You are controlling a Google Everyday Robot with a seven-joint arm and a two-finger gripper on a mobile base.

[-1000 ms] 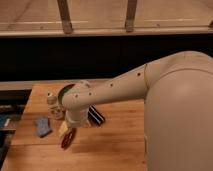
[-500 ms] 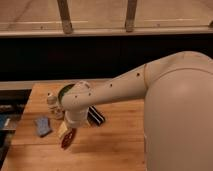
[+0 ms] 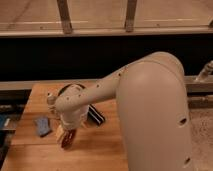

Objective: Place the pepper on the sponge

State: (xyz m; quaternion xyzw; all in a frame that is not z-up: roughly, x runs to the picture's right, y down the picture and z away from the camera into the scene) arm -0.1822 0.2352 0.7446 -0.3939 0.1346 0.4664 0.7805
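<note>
Slender, glossy, dark red pepper [image 3: 68, 140] hangs from the pincer [image 3: 65, 134], which seems clamped on it, low over the wooden surface [image 3: 102, 150]. Flat blue-grey sponge [image 3: 42, 126] lies just left, apart from it.

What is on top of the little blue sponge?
Nothing yet. The sponge lies bare on the wooden table. The pepper is beside it, held in the pincer. What is underneath the sponge is covered.
</note>
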